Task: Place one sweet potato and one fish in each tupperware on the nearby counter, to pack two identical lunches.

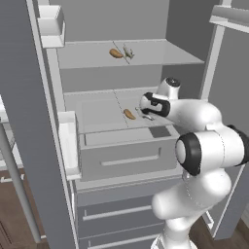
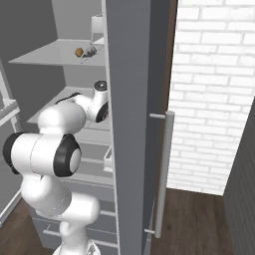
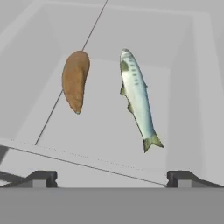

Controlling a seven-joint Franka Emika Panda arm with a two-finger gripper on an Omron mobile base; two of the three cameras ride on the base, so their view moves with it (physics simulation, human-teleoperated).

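In the hand view a brown sweet potato (image 3: 75, 81) and a silvery fish (image 3: 138, 98) lie side by side on a pale fridge shelf (image 3: 105, 131). My gripper (image 3: 111, 178) hovers over the shelf's near edge, open wide with nothing between its fingers. The left base view shows the same sweet potato (image 1: 129, 114) on the lower shelf, with the fish mostly hidden behind my hand. A second sweet potato (image 1: 115, 53) and fish (image 1: 128, 51) rest on the upper shelf (image 1: 146, 56). The tupperware and most of the counter are out of view.
The fridge door (image 1: 29, 121) stands open at the left with door bins (image 1: 68, 143). Grey drawers (image 1: 124, 158) sit below the lower shelf. In the right base view a tall grey panel (image 2: 134, 124) with a bar handle (image 2: 167, 169) stands beside a white brick wall (image 2: 214, 94).
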